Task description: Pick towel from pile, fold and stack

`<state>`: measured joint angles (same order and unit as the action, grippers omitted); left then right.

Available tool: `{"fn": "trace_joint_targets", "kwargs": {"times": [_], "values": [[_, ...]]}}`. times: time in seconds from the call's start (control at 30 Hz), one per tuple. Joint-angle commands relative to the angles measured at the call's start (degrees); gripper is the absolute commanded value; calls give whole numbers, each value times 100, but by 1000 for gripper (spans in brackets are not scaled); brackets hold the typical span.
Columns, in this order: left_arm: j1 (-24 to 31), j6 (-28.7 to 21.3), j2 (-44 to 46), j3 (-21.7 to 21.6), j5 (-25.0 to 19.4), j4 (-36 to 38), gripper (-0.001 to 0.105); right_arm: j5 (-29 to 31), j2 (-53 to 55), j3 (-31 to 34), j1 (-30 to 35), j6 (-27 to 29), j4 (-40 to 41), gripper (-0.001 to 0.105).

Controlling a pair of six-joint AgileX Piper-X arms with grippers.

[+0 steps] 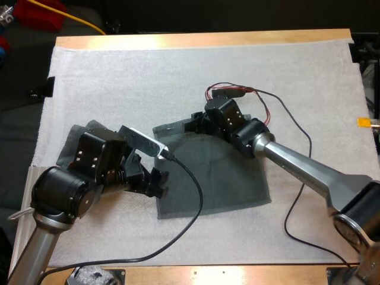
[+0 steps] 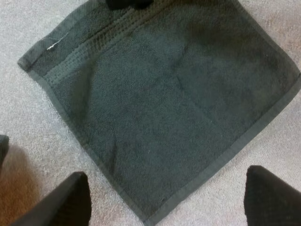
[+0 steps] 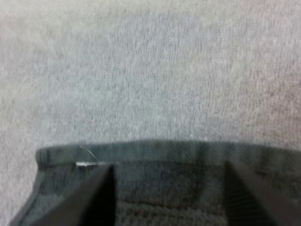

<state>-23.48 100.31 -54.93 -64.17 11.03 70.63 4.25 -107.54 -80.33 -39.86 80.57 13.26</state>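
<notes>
A dark grey-green towel [image 1: 219, 172] lies spread flat in the middle of the white mat. My left gripper [image 1: 159, 183] is open and hovers high over the towel's near left corner [image 2: 155, 214]; its fingers [image 2: 66, 202] stand wide apart and clear of the cloth. At the towel's far edge [image 3: 141, 153], my right gripper [image 1: 193, 126] is open, its fingers [image 3: 96, 197] apart over the hem. It also appears as a small dark shape [image 2: 127, 4] at that far edge. A second, crumpled towel [image 1: 74, 138] lies partly hidden under my left arm.
The white mat [image 1: 178, 77] covers most of the wooden table, with bare mat behind and to the right of the towel. A black cable [image 1: 190, 219] loops over the towel's near left part and the front of the mat.
</notes>
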Motion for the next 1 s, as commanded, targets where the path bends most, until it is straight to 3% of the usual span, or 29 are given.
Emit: {"fn": "trace_joint_targets", "kwargs": {"times": [0.0,0.27,0.57,0.97], "values": [[-35,59,20,-34,-57,23,66,29,209,-44,34,85,190,61],[-35,59,20,-34,-57,23,66,497,1013,-44,34,493,1352,63],[-35,59,20,-34,-57,65,66,496,1778,-15,23,493,2787,63],[-35,170,428,-34,-57,324,66,487,2587,-15,23,329,3991,63]]}}
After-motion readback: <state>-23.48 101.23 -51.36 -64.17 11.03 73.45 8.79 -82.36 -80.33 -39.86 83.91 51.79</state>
